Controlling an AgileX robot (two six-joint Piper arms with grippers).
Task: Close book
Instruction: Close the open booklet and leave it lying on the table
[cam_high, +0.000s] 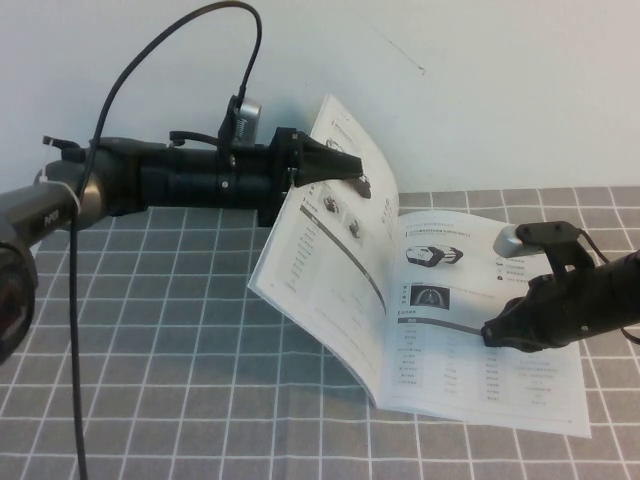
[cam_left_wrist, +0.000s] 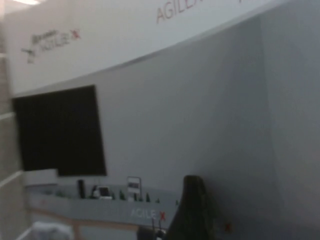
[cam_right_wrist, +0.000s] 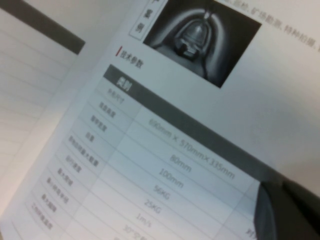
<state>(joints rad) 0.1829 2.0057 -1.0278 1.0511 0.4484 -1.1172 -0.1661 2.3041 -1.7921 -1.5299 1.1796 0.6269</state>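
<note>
**High view.** A thin paper book (cam_high: 450, 380) is observed lying open on a table covered by a grey cloth (cam_high: 180, 330) ruled in a white grid. A plain white wall (cam_high: 480, 80) stands behind it. The pages are smooth and white, printed with tables, black bands and product photographs. The right page is laid flat on the cloth. The left leaf (cam_high: 320, 250) is raised off the table and bowed into a curve, with its upper edge seen against the wall.

The left gripper (cam_high: 352, 170) is a black tapering wedge on a cylindrical black arm reaching in from the left. It is found at the upper edge of the raised leaf and is closed upon it. A black cable (cam_high: 110, 100) is looped above that arm. The right gripper (cam_high: 492, 335), matt black, is set down on the flat right page near its middle. Whether it is open or closed cannot be told.

**Left wrist view.** One dark, blunt finger (cam_left_wrist: 194, 207) of the left gripper is seen against a pale, smooth surface. Whether that surface is the leaf cannot be determined. Beyond it, grey-and-red lettering (cam_left_wrist: 175, 10) on a white panel and a flat black rectangle (cam_left_wrist: 60, 132) are recorded.

**Right wrist view.** The right page is seen at close range. A ruled specification table (cam_right_wrist: 165, 165) under a grey header band is noted, with a dark photograph (cam_right_wrist: 200, 35) next to it. A matt, dark part of the right gripper is seen lying over the page at the table's corner.
</note>
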